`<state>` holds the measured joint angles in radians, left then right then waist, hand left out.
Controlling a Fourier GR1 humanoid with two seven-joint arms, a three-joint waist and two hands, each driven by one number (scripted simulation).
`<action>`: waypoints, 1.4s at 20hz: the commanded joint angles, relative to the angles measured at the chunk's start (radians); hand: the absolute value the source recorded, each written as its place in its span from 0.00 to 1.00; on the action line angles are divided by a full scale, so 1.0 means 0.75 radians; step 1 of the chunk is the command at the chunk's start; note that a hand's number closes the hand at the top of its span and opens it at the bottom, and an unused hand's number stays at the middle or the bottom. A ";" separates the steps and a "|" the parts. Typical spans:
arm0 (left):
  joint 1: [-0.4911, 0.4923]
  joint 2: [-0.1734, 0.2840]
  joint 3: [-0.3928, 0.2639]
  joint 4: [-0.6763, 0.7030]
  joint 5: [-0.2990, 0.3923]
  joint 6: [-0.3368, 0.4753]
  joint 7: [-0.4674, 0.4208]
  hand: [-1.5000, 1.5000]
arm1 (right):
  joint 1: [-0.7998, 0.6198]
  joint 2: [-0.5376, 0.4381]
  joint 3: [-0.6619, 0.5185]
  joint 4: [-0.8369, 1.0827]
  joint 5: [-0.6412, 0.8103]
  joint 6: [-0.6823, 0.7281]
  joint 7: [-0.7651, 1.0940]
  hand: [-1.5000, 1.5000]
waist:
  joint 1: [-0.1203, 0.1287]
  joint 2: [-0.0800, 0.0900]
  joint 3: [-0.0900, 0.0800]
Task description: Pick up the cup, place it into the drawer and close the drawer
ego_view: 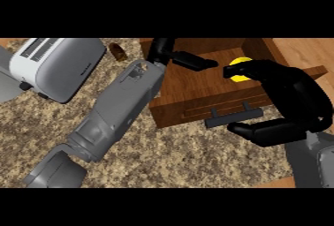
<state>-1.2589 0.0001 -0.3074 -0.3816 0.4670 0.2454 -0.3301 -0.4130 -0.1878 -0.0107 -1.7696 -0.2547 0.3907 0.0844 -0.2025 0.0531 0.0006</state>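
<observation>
Cup (240,69): yellow, mostly hidden behind curled right hand (294,95) fingers over open drawer (195,90); left hand (179,56) fingers straight, apart.

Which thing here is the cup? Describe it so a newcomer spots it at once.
Find the open wooden drawer at upper right. Over its far right corner hangs the right hand; its black fingers pass over the cup. It is the only bright yellow thing in view.
</observation>
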 commanded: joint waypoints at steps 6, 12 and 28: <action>-0.017 0.000 0.063 -0.044 0.185 0.069 -0.177 0.00 | 0.060 -0.202 0.221 -0.028 -0.015 0.341 0.168 1.00 | 0.063 -0.035 -0.002; -0.011 0.000 0.056 -0.020 0.248 0.124 -0.226 0.00 | 0.151 -0.293 0.276 -0.087 0.315 0.314 0.141 0.00 | 0.139 -0.050 0.001; 0.321 0.066 0.100 -0.175 0.267 -0.102 -0.372 0.00 | -0.076 -0.100 0.500 0.950 1.035 -0.070 -0.255 1.00 | 0.360 -0.060 0.001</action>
<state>-1.1111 0.0317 -0.2303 -0.4690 0.6684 0.2091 -0.5765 -0.3827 -0.3050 0.3605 -1.2645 0.4595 0.3848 -0.0640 0.0391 0.0100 0.0015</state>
